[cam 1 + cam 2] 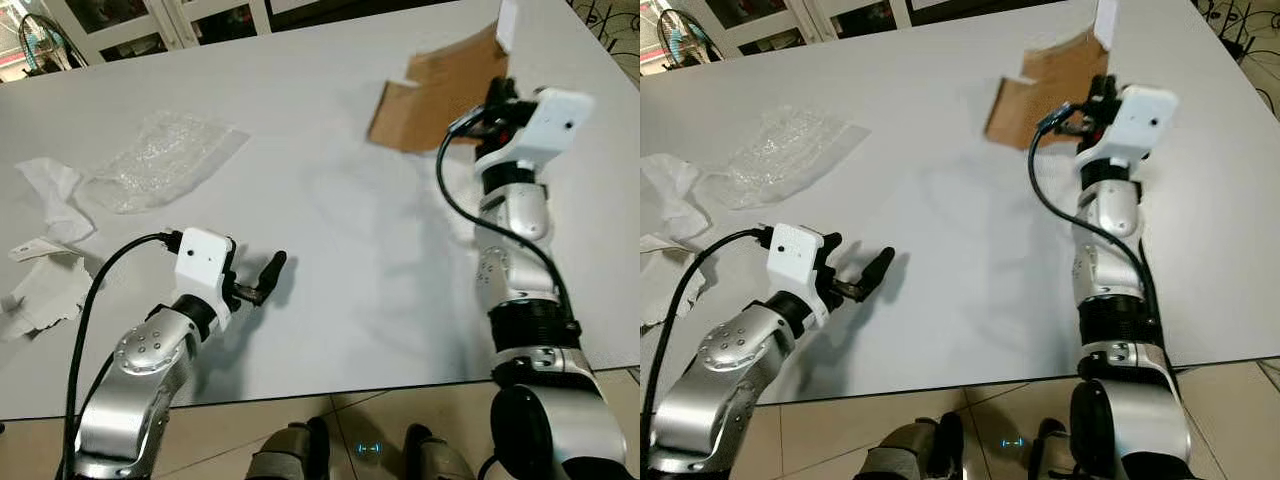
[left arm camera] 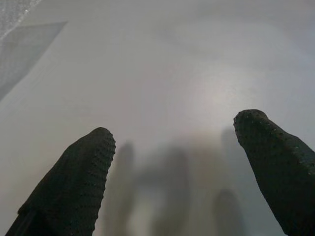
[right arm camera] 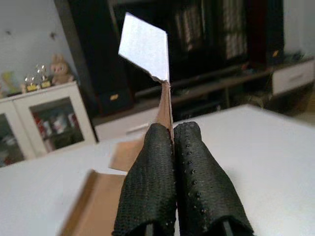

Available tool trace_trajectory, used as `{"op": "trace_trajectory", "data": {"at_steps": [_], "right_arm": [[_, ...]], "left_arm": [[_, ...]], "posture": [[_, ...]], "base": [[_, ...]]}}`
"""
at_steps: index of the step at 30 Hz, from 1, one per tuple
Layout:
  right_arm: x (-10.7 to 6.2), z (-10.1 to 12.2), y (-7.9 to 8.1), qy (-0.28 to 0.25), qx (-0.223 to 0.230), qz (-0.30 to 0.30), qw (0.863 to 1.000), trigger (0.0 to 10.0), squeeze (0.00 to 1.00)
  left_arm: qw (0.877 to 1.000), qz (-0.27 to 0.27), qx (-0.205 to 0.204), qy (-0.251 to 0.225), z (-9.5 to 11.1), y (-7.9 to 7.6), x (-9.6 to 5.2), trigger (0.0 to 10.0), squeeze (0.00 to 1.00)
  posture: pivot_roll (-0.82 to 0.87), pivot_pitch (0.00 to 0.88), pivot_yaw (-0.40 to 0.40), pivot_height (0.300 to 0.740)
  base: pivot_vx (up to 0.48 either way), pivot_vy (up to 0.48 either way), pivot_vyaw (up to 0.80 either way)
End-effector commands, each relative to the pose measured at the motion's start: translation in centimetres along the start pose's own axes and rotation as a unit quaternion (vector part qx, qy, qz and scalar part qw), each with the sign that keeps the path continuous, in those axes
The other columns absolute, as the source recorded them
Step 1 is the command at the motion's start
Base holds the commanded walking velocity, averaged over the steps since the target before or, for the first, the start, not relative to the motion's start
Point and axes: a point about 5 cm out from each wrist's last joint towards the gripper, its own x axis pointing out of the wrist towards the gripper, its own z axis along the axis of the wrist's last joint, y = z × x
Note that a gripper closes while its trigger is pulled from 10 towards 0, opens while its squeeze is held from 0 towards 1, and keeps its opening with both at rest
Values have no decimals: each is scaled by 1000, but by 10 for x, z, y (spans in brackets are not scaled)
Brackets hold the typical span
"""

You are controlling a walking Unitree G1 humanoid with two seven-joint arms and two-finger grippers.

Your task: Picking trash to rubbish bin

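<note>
1. White bench [image 1: 330,200] lay under all the trash; its near edge ran just in front of the robot.
2. Brown cardboard piece [image 1: 440,95] was held up over the bench's far right part, one white-faced flap [image 3: 145,46] raised upright.
3. Clear bubble-wrap sheet [image 1: 165,160] lay flat near the bench's left edge, toward the far side.
4. Crumpled white paper [image 1: 50,250] lay at the left edge, just beside the bubble wrap, on its near side.
5. Right tool [image 3: 173,140] was at the cardboard's right side, fingers pressed together on the upright flap's edge, pinching it.
6. Left tool [image 2: 172,147] hovered low over bare bench near the near edge, fingers [image 2: 78,182] spread apart, holding nothing, well apart from the paper.
</note>
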Motion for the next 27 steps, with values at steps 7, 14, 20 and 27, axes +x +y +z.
{"op": "trace_trajectory", "data": {"at_steps": [7,14,20,27], "right_arm": [[-19,12,-7,-11,-70,20,997,0,0],[-54,21,-27,1,-147,6,989,0,0],[-74,43,-34,-10,-207,-13,978,0,0],[-84,54,-34,-6,-220,-25,975,0,0]], "left_arm": [[999,11,-9,-32,4,-5,18,10000,0],[998,13,-21,-51,4,-13,38,10000,0],[998,-3,-35,-60,3,-26,51,10000,0],[997,-5,-40,-69,1,-31,58,10000,0]], "posture": [[27,161,129,740],[-58,140,120,740],[-142,120,114,740],[-181,109,111,740]], "base": [[0,0,0],[0,0,0],[0,0,0],[0,0,0]]}}
